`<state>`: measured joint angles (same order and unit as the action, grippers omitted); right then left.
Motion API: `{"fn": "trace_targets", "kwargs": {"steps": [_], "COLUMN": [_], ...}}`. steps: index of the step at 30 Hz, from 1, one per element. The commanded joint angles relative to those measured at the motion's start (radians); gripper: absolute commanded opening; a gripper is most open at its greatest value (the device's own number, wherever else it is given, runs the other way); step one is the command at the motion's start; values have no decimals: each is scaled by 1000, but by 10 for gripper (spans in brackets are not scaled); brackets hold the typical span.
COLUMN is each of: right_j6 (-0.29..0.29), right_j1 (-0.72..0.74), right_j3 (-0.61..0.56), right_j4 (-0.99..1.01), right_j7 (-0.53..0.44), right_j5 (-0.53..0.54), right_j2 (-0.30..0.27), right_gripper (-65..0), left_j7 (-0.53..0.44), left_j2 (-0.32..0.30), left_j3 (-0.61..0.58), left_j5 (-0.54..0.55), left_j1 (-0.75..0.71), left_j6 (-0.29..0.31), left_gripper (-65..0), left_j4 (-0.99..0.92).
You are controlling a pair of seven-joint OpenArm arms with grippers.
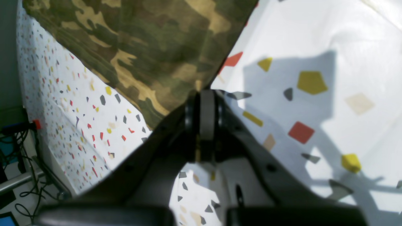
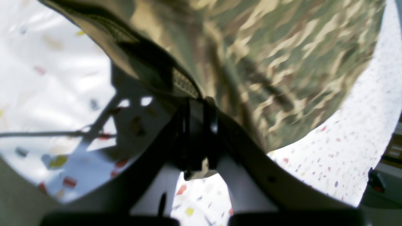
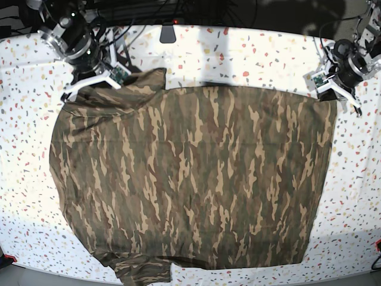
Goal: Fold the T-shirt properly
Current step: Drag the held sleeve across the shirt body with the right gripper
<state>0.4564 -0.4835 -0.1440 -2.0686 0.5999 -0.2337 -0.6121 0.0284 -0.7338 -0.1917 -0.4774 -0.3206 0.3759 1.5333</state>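
The camouflage T-shirt (image 3: pixel 190 179) lies spread nearly flat over the speckled white table (image 3: pixel 262 56). In the base view my left gripper (image 3: pixel 331 97) sits at the shirt's far right corner. My right gripper (image 3: pixel 89 88) is at the far left corner, by a bunched sleeve. The left wrist view has the left gripper (image 1: pixel 203 94) shut on a corner of the T-shirt (image 1: pixel 150 47), which is lifted off the table. The blurred right wrist view shows the right gripper (image 2: pixel 197 102) shut on a hemmed edge of the T-shirt (image 2: pixel 267 62), with a scrap of cloth poking out below the jaws.
Cables and dark equipment (image 3: pixel 155 9) line the table's far edge, and a small dark block (image 3: pixel 168 33) sits there. In the left wrist view the table edge (image 1: pixel 28 103) drops to cables and a metal bar (image 1: pixel 19 182). The shirt's near hem reaches the front edge.
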Motion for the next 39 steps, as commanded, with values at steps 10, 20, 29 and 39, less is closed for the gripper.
{"fn": "trace_targets", "kwargs": {"steps": [10,20,29,39], "right_j6": [-10,-10,-10,8], "right_j1": [132,218,328,518], "right_j3": [6,6,6,6], "right_j4": [-16,12,157,435], "right_j7": [-12,-12,-42,-114], "right_j5": [69,107,176,238], "right_j2": [-11,-11,-9,97], "right_gripper": [-650,-650,-650,-650], "left_j7": [2,2,5,7], "left_j2": [-11,-9,17,109], "left_j3": [8,8,8,7], "left_j5": [-4,-3,80,94], "left_j1": [22,92,170,288], "left_j6": [-84,-111,-110,-109], "left_gripper": [-650,-650,-650,-650], "left_j4": [7,7,6,-61]}}
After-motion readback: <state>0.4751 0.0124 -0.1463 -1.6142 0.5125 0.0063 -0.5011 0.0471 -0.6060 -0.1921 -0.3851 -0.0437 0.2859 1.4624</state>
